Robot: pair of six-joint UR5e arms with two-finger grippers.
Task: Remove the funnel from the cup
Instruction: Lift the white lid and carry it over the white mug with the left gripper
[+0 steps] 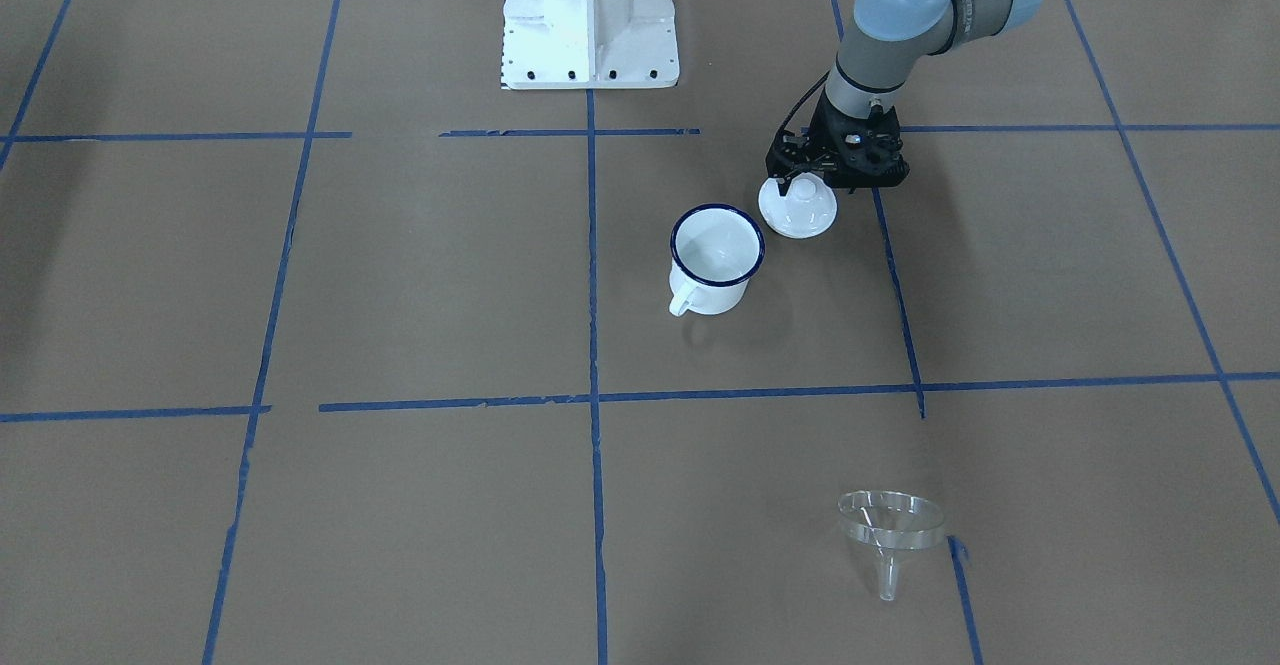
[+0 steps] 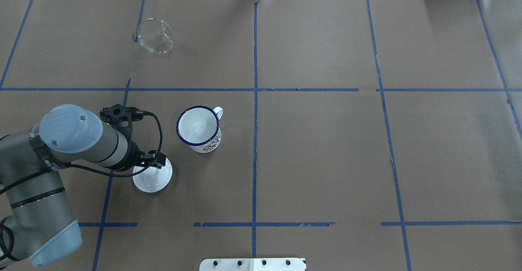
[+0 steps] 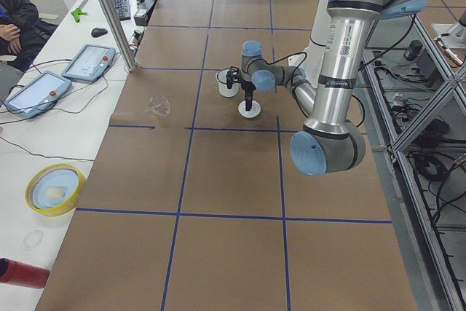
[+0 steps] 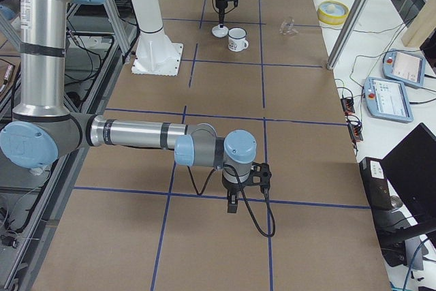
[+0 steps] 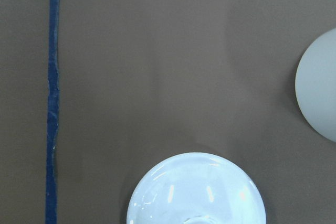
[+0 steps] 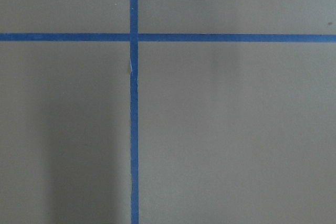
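The clear funnel (image 1: 890,530) lies on its side on the brown paper, far from the cup and apart from it; it also shows in the overhead view (image 2: 155,36). The cup (image 1: 715,255), a white mug with a dark blue rim, stands upright and empty (image 2: 198,128). My left gripper (image 1: 800,180) hangs right over the knob of a white domed lid (image 1: 797,207) beside the cup; I cannot tell whether its jaws are open or shut. My right gripper (image 4: 232,206) shows only in the exterior right view, low over bare paper, and I cannot tell its state.
The lid (image 2: 152,176) rests on the table a little to the cup's side. The white robot base (image 1: 590,20) stands behind. Blue tape lines (image 6: 134,129) cross the paper. A yellow bowl (image 3: 52,189) and tablets sit on the side bench.
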